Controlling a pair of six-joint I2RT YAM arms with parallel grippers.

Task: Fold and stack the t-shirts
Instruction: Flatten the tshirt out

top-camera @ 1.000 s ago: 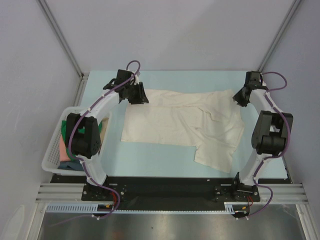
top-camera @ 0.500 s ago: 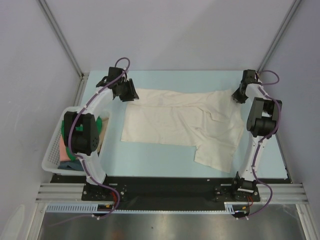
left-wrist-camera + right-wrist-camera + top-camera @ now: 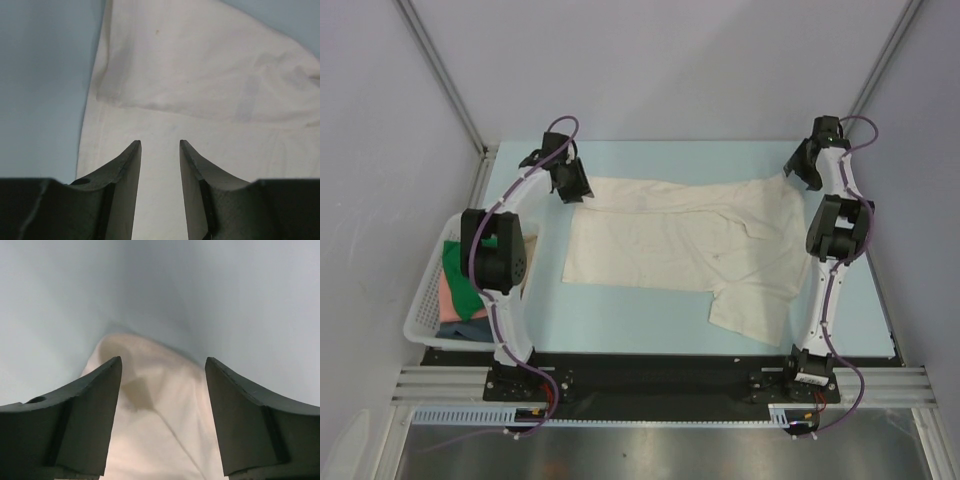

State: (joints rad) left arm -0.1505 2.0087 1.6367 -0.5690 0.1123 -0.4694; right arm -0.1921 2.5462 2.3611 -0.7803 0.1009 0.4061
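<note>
cream shirt [image 3: 690,245] lies spread flat on the blue bench [image 3: 620,315]. left pincer [image 3: 572,185] hangs over its far left corner, fingers a little apart, grasping nothing, cloth showing between them. right pincer [image 3: 800,170] is released wide over the far right corner. green shirt [image 3: 455,265], pink shirt [image 3: 445,295] and blue shirt [image 3: 460,328] sit in the basket [image 3: 420,320] at the left.

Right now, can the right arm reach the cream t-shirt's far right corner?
Probably yes: a corner of the cream t-shirt lies between the open jaws of the right arm, only bare table around it, nothing in the way.
</note>
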